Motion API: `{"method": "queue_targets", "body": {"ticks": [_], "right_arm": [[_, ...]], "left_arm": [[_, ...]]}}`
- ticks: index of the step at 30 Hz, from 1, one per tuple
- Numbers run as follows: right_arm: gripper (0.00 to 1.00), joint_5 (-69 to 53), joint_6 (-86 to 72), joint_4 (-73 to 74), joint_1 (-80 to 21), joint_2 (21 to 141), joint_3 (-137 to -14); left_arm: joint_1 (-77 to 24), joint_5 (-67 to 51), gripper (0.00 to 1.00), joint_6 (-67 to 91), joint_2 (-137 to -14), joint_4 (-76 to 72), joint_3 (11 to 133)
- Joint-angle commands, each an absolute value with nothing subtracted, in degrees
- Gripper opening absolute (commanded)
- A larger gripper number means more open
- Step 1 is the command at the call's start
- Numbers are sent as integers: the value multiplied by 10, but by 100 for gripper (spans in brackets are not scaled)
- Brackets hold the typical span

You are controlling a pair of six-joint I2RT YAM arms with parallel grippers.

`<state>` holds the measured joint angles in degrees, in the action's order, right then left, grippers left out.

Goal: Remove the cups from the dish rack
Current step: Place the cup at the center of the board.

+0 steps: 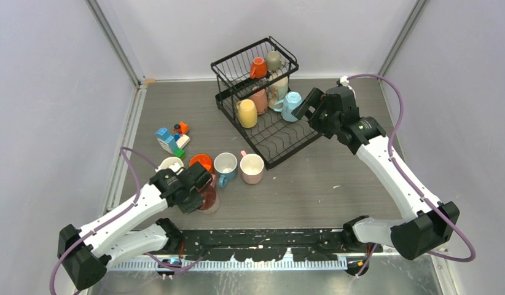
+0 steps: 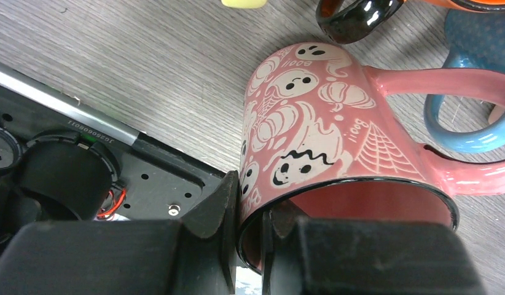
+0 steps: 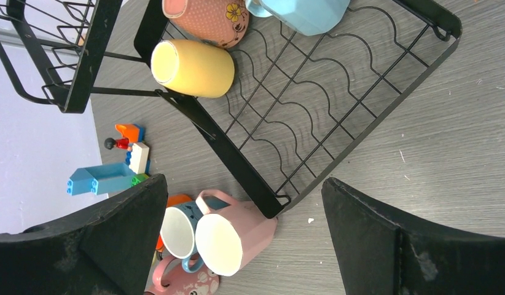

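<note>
The black wire dish rack stands at the back middle of the table. It holds several cups: orange and grey in the upper basket, salmon, yellow and light blue on the lower tray. My right gripper hangs open just right of the light blue cup, over the tray. My left gripper is shut on the rim of a pink ghost-print cup, one finger inside and one outside, low at the front left.
A row of cups stands on the table in front of the rack: white, orange, blue, pink. Toy blocks lie to the left. The black base bar runs along the near edge.
</note>
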<state>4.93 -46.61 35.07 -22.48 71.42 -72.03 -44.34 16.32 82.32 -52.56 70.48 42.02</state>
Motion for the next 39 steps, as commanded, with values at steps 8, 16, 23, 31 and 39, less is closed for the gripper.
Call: {"method": "queue_targets", "body": {"ticks": [8, 16, 23, 31, 39], "right_arm": [[100, 46, -465, 340, -225, 716, -719], [100, 45, -456, 365, -225, 731, -735], [100, 61, -441, 404, -225, 739, -750], [100, 62, -419, 385, -226, 772, -768], [100, 90, -363, 304, -208, 878, -824]], "left_arm": [[-441, 163, 32, 828, -505, 652, 423], [-440, 175, 52, 775, -480, 678, 455], [-440, 159, 74, 641, -406, 670, 501], [-440, 82, 100, 468, -443, 572, 576], [-438, 11, 100, 382, -521, 483, 620]]}}
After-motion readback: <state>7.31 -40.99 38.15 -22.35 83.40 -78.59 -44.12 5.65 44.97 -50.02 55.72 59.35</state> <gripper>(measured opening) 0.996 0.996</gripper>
